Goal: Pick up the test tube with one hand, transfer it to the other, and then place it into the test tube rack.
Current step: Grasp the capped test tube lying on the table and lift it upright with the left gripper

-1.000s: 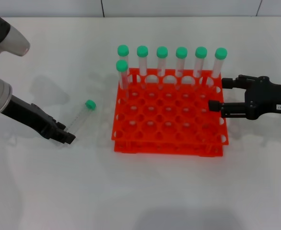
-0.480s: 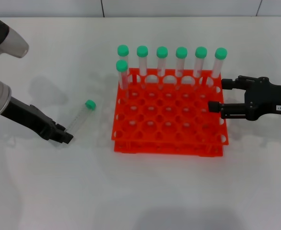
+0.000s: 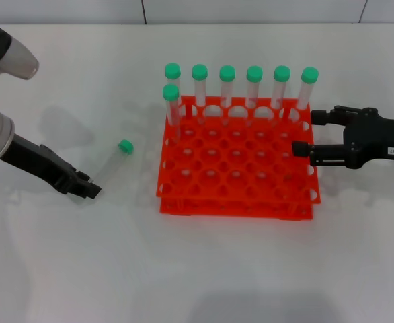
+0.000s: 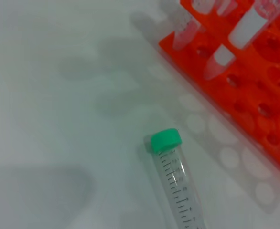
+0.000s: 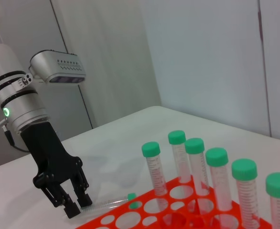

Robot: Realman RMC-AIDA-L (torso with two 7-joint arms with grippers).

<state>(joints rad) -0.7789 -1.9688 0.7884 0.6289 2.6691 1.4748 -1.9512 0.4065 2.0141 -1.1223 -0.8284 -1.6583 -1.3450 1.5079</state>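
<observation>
The test tube [image 3: 113,161], clear with a green cap, lies flat on the white table left of the orange-red rack [image 3: 237,202], cap end pointing away from me. It also shows in the left wrist view [image 4: 176,181] and the right wrist view [image 5: 107,203]. My left gripper [image 3: 89,190], unlabelled and black, sits low on the table with the tube's bottom end between its fingers, partly closed; it also shows in the right wrist view [image 5: 79,206]. My right gripper [image 3: 308,133], with the white label, hovers open and empty at the rack's right edge.
Several identical green-capped tubes [image 3: 227,86] stand upright in the rack's back row, and one [image 3: 171,101] stands in the second row at the left. The rack's corner shows in the left wrist view [image 4: 254,90]. Bare table lies in front of the rack.
My left gripper has drawn back slightly to the left, with the tube's bottom end still between its fingers. The tube and the right arm have not moved.
</observation>
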